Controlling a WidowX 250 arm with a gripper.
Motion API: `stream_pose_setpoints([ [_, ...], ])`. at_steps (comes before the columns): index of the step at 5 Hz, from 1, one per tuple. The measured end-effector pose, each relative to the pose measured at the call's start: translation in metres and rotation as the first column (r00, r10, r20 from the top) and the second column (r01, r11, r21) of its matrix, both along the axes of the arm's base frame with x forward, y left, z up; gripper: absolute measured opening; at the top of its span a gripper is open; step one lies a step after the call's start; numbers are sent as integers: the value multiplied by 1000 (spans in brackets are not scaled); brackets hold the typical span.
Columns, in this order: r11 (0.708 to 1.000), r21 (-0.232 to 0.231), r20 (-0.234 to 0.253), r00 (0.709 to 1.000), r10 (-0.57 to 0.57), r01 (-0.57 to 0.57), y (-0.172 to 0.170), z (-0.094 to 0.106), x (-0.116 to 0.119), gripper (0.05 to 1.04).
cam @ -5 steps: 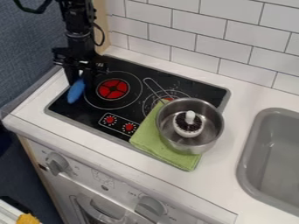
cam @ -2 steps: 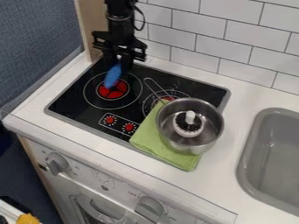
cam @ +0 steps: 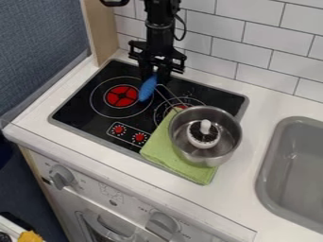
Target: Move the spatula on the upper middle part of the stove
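Black stove (cam: 79, 106) at centre-left, and upper middle, the gripper (cam: 155, 75) has fingers pinching the blue spatula (cam: 148, 88)! Weak pinch? It could slip, skidding into the pot (cam: 228, 145).

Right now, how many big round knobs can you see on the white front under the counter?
2. One knob is near the left end of the front panel, and the other knob is farther right, near the picture's bottom. More may be out of sight.
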State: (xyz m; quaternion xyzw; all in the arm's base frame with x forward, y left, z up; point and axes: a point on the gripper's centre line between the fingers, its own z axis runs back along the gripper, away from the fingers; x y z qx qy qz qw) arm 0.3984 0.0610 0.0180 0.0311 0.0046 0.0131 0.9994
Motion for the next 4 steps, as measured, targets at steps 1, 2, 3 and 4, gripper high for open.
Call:
stream_pose_setpoints([
  [1,999,-17,-13,999,39,-39,-3,1,1,389],
  [2,998,-13,-16,998,68,-68,-6,0,0,388],
  [3,997,-4,-32,997,77,-77,-11,-5,-6,459],
  [4,998,1,-40,997,65,-65,-12,-6,-8,760],
])
